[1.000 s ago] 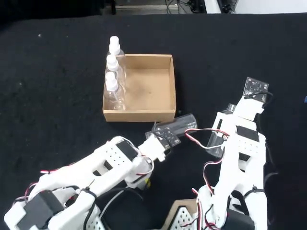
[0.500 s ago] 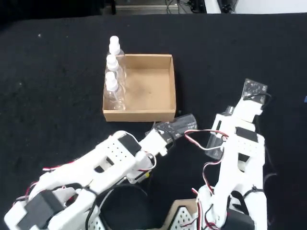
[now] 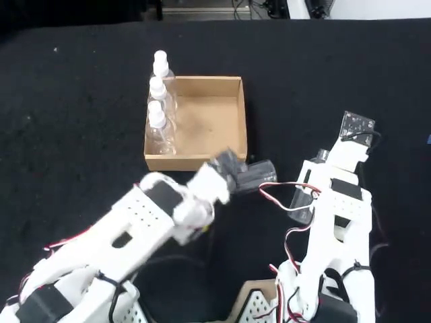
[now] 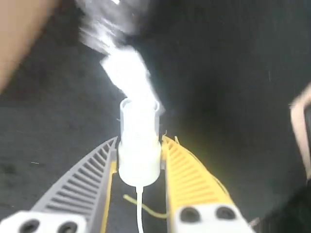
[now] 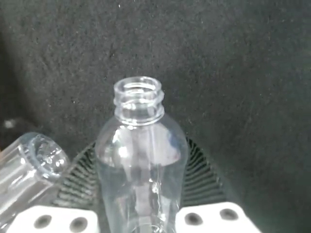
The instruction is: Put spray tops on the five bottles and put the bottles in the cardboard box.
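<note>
Three bottles with white spray tops [image 3: 157,118] stand in a row at the left wall of the cardboard box [image 3: 209,161]. My left gripper [image 3: 223,168] is shut on a white spray top [image 4: 139,155], held between its grey and yellow fingers [image 4: 187,177] close to the box's front wall. A clear bottle without a top [image 3: 260,174] lies on the cloth just right of that gripper; in the right wrist view that lying bottle [image 5: 31,158] shows at the side. My right gripper [image 3: 313,180] is shut on another clear bottle [image 5: 141,165] whose neck is open.
Black cloth [image 3: 81,134] covers the whole table. The box's inner floor [image 3: 212,124] is bare to the right of the three bottles. Loose red and white wires [image 3: 283,195] hang between the two arms.
My left gripper has shut on the spray top and moved a little towards the box. The right arm and its bottle have kept still.
</note>
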Robot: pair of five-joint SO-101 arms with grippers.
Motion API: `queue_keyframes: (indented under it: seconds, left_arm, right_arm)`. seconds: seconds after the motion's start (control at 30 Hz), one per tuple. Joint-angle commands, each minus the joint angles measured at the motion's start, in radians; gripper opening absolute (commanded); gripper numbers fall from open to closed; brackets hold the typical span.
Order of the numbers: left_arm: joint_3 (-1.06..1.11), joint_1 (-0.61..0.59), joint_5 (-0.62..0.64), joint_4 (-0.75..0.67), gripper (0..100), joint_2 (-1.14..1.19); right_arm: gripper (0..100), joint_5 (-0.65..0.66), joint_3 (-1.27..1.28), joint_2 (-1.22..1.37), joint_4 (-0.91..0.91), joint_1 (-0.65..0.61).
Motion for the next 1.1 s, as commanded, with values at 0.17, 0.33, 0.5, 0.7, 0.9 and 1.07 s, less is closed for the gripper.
queue_keyframes:
  seconds: [0.17,0.33,0.5,0.7,0.9,1.07]
  left_arm:
    - [-0.458,-0.053,0.0,0.198,3,-0.057]
    - [-0.616,-0.053,0.0,0.133,3,-0.126]
    - [-0.608,-0.061,0.0,-0.069,3,-0.207]
    - [-0.556,-0.062,0.0,-0.27,3,-0.321]
    - [-0.438,-0.093,0.0,-0.503,3,-0.483]
    - [-0.252,-0.087,0.0,-0.687,3,-0.638]
  right_arm:
    - [1.1,-0.006,0.038,-0.211,0.009,-0.005]
    - [1.1,-0.005,0.096,-0.438,0.012,-0.049]
    - [1.1,0.002,0.076,-0.611,0.014,-0.15]
    - [1.1,-0.005,-0.01,-0.711,0.005,-0.393]
    - [1.1,-0.005,0.053,-0.754,-0.025,-0.594]
    - [1.1,-0.005,0.105,-0.789,-0.164,-0.605]
